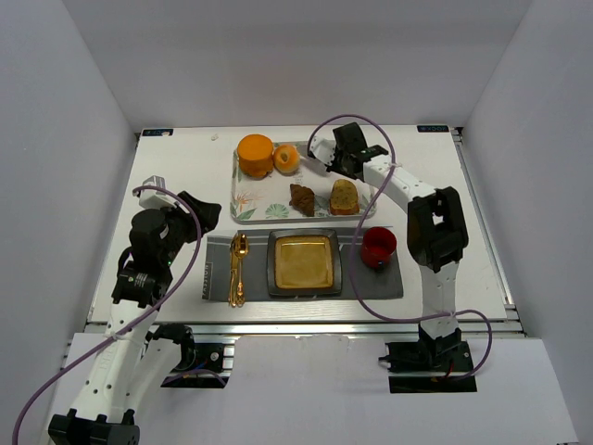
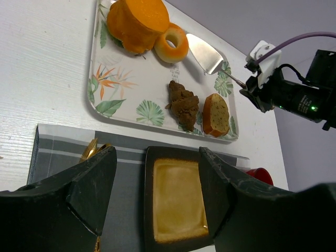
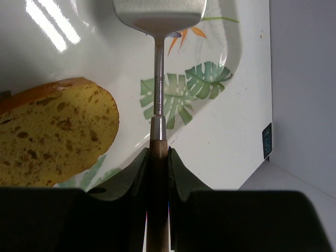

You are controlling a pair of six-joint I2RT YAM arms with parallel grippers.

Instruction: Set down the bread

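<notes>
The bread, a small golden ring with a centre hole, lies at the back of the leaf-print tray, next to the orange cake. It also shows in the left wrist view. My right gripper is shut on the wooden handle of a metal cake server; its jaws pinch the handle. The server's blade lies on the tray just right of the bread. My left gripper is open and empty at the left of the table; between its jaws the dark square plate shows.
On the tray are a solid orange cake, a brown pastry and a loaf slice. A grey placemat holds the dark plate, gold cutlery on its left and a red cup on its right.
</notes>
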